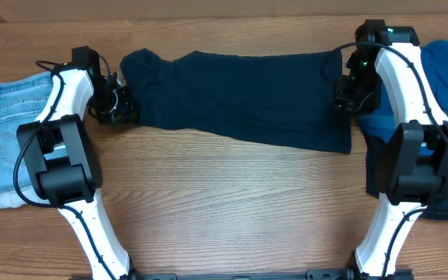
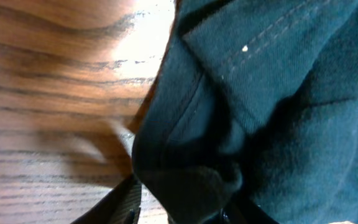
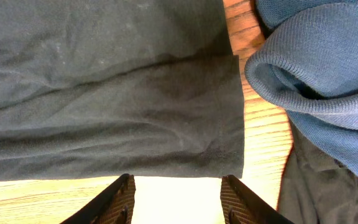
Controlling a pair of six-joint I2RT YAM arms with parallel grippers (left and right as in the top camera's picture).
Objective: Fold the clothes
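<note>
The dark navy top (image 1: 239, 97) lies spread flat across the middle of the table, its long side running left to right. My left gripper (image 1: 119, 105) is at its left end. In the left wrist view a bunched fold of the top (image 2: 191, 186) sits between the left gripper's (image 2: 185, 213) fingers. Bare wood shows between the left finger (image 2: 126, 202) and the cloth, so the jaws stand apart. My right gripper (image 1: 347, 97) is at the top's right end. It is open over bare wood, and the hem (image 3: 166, 162) lies just past the right gripper's (image 3: 179, 202) fingertips.
Light-blue denim jeans (image 1: 6, 140) lie folded at the far left, beside the left arm. At the far right a bright blue garment (image 1: 446, 74) lies on a dark one (image 1: 422, 187); both show close by in the right wrist view, the blue garment (image 3: 316, 68) above the dark one (image 3: 319, 186).
</note>
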